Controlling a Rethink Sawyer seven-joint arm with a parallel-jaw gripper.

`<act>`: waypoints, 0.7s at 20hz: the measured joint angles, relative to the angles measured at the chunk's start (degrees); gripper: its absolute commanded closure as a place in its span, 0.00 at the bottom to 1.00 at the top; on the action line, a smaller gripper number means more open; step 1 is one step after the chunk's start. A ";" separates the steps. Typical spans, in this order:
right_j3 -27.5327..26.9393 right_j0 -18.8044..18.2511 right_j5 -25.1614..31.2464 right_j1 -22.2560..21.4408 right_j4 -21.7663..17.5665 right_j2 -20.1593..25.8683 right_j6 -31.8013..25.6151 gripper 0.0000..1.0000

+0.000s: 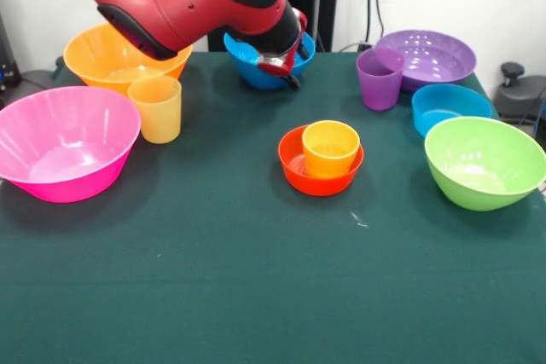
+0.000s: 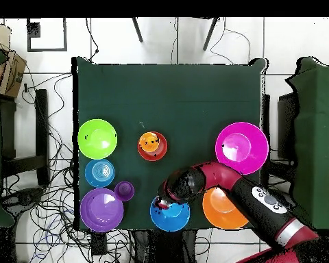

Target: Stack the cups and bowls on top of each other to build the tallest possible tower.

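Step in hand, as I read it: fetching the next piece for the tower. The tool (image 1: 290,61) is down at the medium blue bowl (image 1: 247,67), at the bench's (image 1: 256,296) far edge in the front view, close to the robot's base. Overhead, the arm's end lies over that bowl's rim (image 2: 168,218).

The tower (image 1: 321,159) stands near mid-bench: an orange cup (image 1: 330,147) seated upright inside the small red-orange bowl (image 1: 300,175). Only two pieces high, so the task looks barely begun.

Tool state: open. The front view shows its fingers apart, one on each side of the bowl's rim, and I see no grip yet. It appears to be at the bowl's rim, but contact is not confirmed.

Other stock, front view:
- big pink bowl (image 1: 64,142) at the left edge
- big orange bowl (image 1: 115,55) behind it, with the yellow-orange cup (image 1: 156,108) just in front
- purple cup (image 1: 380,78) touching or just beside the wide purple bowl (image 1: 431,55)
- small blue bowl (image 1: 450,106) and lime green bowl (image 1: 485,161) to the right

Next move, by my judgement: get a firm pinch on the blue bowl's rim, lift it clear, and carry it toward the tower. (A bowl wider than the cup would sit poorly upright on top; inverting it, or using it as a base, seems safer.) Risk: a glossy rim slipping from the pinch.
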 measured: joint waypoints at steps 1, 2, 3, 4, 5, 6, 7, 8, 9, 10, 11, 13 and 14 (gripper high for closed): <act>0.00 -0.01 -0.36 0.19 -0.02 -0.26 0.00 0.00; 0.00 -0.01 -0.65 0.27 -0.05 -0.39 0.00 0.00; -0.01 -0.01 -0.95 0.35 -0.07 -0.53 0.00 0.00; -0.02 -0.01 -1.61 0.51 -0.11 -0.60 0.00 1.00; -0.02 -0.01 -1.71 0.54 -0.11 -0.60 0.00 1.00; -0.02 -0.01 -1.80 0.58 -0.12 -0.61 0.00 1.00; -0.01 -0.04 -2.21 0.84 -0.15 -0.63 0.00 1.00; -0.02 -0.05 -2.52 1.02 -0.13 -0.64 0.00 1.00; -0.02 -0.05 -2.73 1.15 -0.15 -0.64 0.00 1.00; -0.02 -0.04 -2.94 1.27 -0.17 -0.65 0.00 1.00; -0.02 -0.01 -3.66 1.60 -0.13 -0.66 0.00 1.00; -0.02 0.00 -3.91 1.68 -0.10 -0.65 0.00 1.00; -0.02 0.08 -4.26 1.72 -0.10 -0.69 0.00 1.00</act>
